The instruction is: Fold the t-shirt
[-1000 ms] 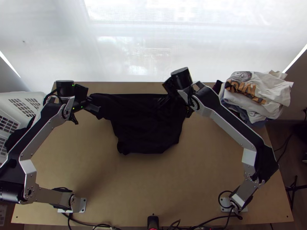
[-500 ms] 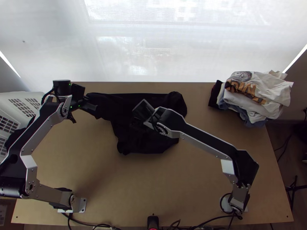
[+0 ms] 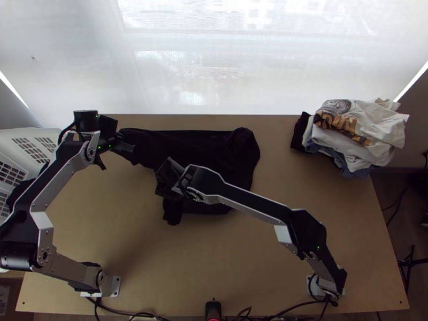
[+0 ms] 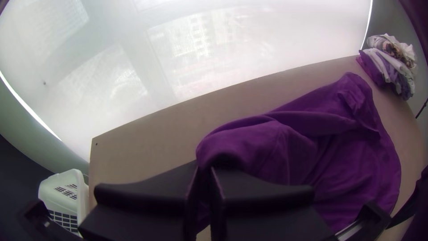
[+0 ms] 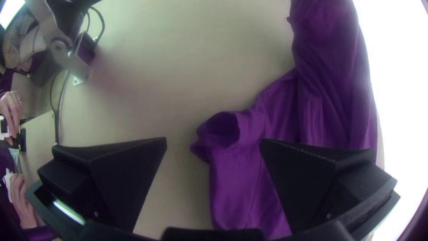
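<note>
- The left gripper (image 4: 205, 168) pinches one end of the dark t-shirt (image 3: 219, 140). The rest lies beside it on the table (image 3: 278, 235).
- The right gripper (image 5: 213, 139) is wide open, right by a puffy end, maybe a sleeve (image 5: 220, 129).
- It looks messy, not a neat shape, so I think most folding is left.

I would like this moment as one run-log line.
Fold t-shirt | t-shirt: spread, creased | left gripper: shut on one end | right gripper: open above near part | clothes pile: table's far right
</note>
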